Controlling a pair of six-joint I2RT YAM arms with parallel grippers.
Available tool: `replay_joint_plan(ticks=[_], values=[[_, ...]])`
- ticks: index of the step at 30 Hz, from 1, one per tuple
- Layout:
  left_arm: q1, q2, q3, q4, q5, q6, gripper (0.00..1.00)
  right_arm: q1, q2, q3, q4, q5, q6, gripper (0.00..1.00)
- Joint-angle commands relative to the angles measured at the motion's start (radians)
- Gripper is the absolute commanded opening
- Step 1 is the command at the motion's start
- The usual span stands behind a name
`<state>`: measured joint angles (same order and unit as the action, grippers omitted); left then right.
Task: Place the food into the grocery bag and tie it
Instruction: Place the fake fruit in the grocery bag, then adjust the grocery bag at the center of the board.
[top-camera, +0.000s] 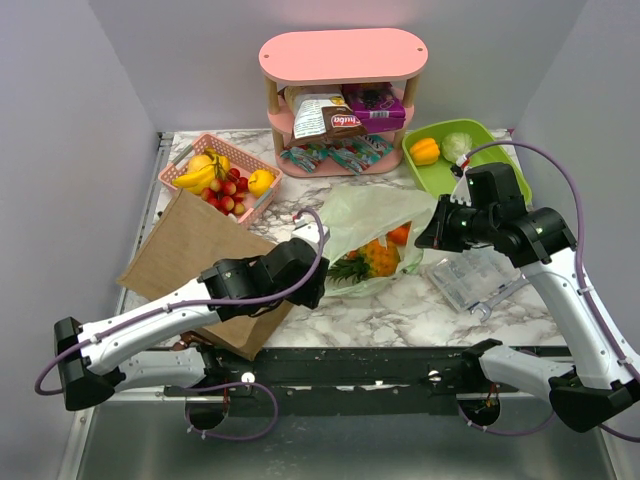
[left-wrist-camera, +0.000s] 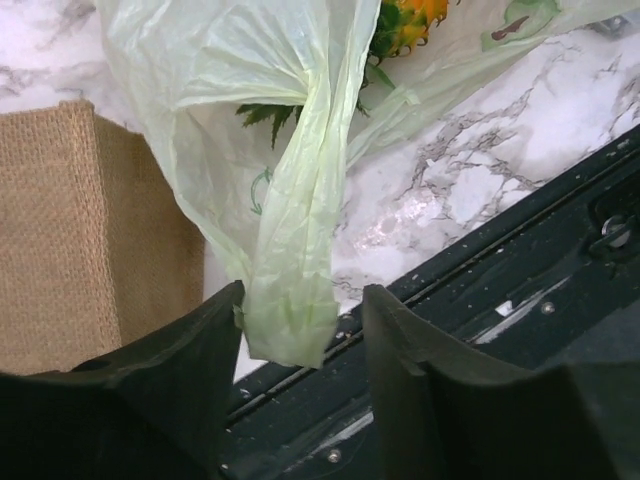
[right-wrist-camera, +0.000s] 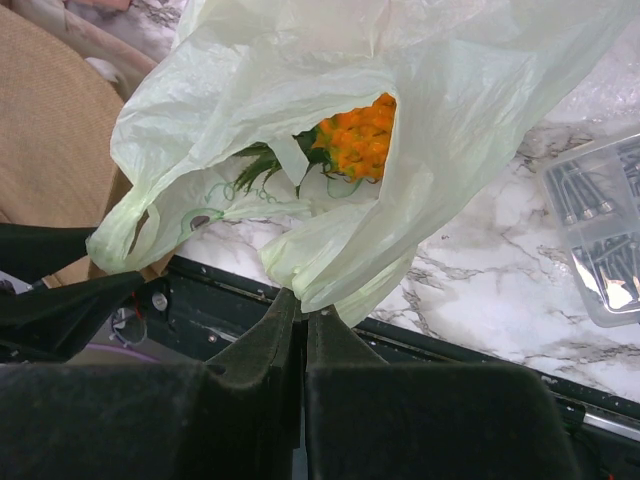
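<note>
- Hanging between the fingers of the left gripper (left-wrist-camera: 305, 300), at the front edge of the worktop (top-camera: 400, 310), is one twisted loop handle (left-wrist-camera: 300, 250) of the grocery bag (top-camera: 370, 215). The jaws stand apart with the strip brushing one of them, and nothing is clamped.
- Above the middle of the worktop, the right gripper (right-wrist-camera: 303, 305) has its fingers pinched tight on a fold of the bag's rim, holding the film up.
- The bag slumps at the middle of the worktop, mouth toward the arms. A knobbly orange fruit (right-wrist-camera: 355, 140) with green leaves shows inside (so some food is in).
- I judge the film thin, crinkly and slippery, and likely to collapse wherever nothing supports it. The best hold is a handle gathered into a rope, since the flat wall would slide out or tear.
- A brown bag (top-camera: 190, 250) lies flat on the left and a clear case (top-camera: 470, 280) on the right.
- At the far edge, a snack pack (top-camera: 325, 115) and a purple box (top-camera: 375, 100) sit on the pink shelf (top-camera: 343, 55), outside the bag. A pink basket (top-camera: 215, 175) and a green tray (top-camera: 500, 150) fill the far corners.
</note>
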<state>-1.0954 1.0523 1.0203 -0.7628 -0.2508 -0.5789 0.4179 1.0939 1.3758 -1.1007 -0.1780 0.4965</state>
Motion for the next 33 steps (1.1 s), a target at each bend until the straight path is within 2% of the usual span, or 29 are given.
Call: replay_joint_plan(ticks=[1, 3, 4, 5, 13, 16, 22, 27, 33], values=[[-0.004, 0.025, -0.008, 0.055, 0.01, -0.019, 0.42, 0.005, -0.005, 0.0, 0.01, -0.024, 0.006, 0.01], [-0.005, 0.035, -0.001, 0.054, 0.002, -0.019, 0.2, 0.004, -0.003, -0.002, 0.017, -0.038, 0.01, 0.01], [-0.004, 0.037, 0.007, 0.053, -0.003, -0.018, 0.04, 0.005, -0.003, -0.003, 0.022, -0.046, 0.012, 0.01], [-0.004, 0.038, 0.021, 0.051, -0.007, -0.015, 0.0, 0.004, -0.002, -0.003, 0.028, -0.053, 0.015, 0.01], [-0.002, 0.039, 0.235, 0.006, -0.015, 0.063, 0.0, 0.004, 0.033, 0.099, 0.025, 0.0, 0.027, 0.01], [0.01, 0.06, 0.373, -0.015, -0.015, 0.111, 0.0, 0.004, 0.067, 0.212, 0.011, 0.054, 0.027, 0.01], [0.073, 0.161, 0.725, -0.081, -0.031, 0.209, 0.0, 0.004, 0.138, 0.533, -0.023, 0.272, 0.032, 0.01], [0.184, 0.259, 0.943, -0.118, 0.077, 0.23, 0.0, 0.004, 0.146, 0.665, 0.028, 0.366, -0.001, 0.06], [0.276, 0.28, 0.968, -0.032, 0.244, 0.218, 0.0, 0.004, 0.137, 0.66, 0.063, 0.399, -0.043, 0.08]])
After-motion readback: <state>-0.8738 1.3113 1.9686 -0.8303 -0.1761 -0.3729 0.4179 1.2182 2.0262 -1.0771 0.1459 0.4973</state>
